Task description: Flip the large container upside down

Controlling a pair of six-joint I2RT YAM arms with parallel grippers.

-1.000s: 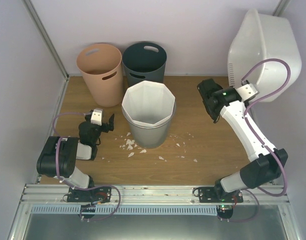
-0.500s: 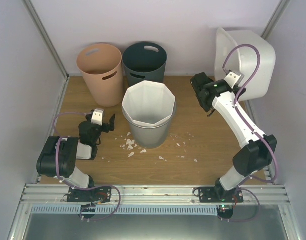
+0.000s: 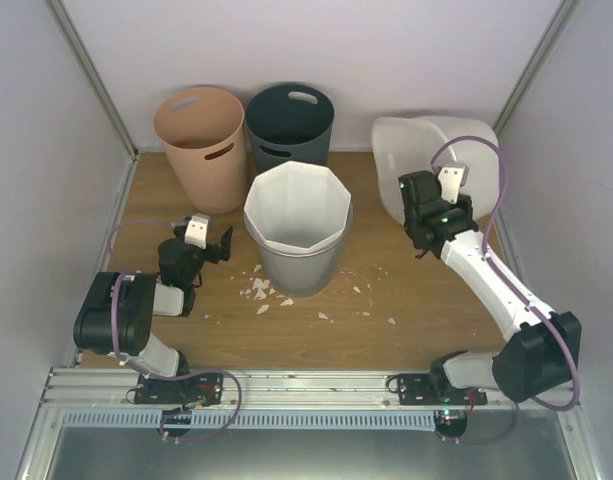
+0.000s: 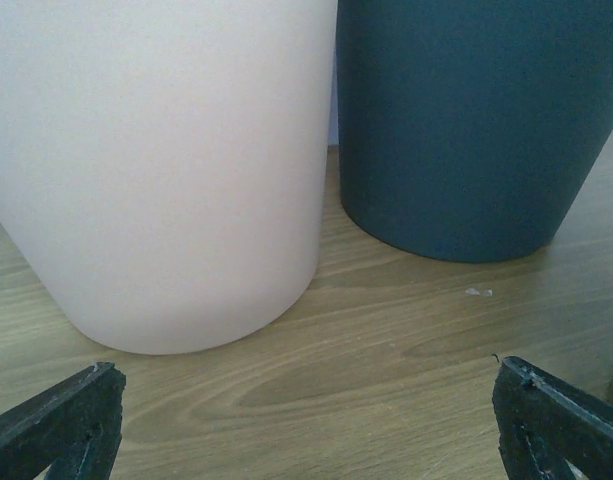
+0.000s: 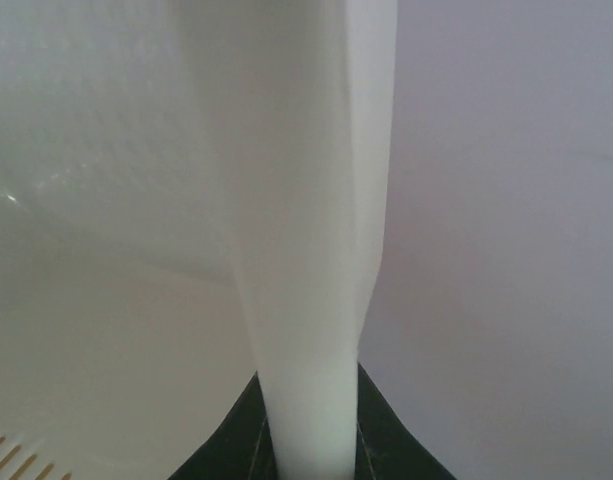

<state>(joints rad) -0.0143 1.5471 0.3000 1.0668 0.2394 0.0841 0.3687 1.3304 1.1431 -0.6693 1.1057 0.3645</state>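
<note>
Motion since a second ago is plain in the overhead view: the large container (image 3: 431,160), then raised high at the right wall, now sits low at the desk's (image 3: 416,300) far right corner, tipped on its side with the mouth turned leftward. We judge the flip nearly made, with the tub already down by the wood. The right tool (image 3: 423,203) stays at its near wall. The left arm has not shifted beside the white faceted bin (image 3: 298,228).

From the left wrist we see the left tool (image 4: 306,425) spread wide and empty, facing the peach bin (image 4: 156,170) and dark bin (image 4: 471,125).

From the right wrist, the right tool (image 5: 308,440) pinches the container's thin wall between its dark fingers (image 5: 381,435).
</note>
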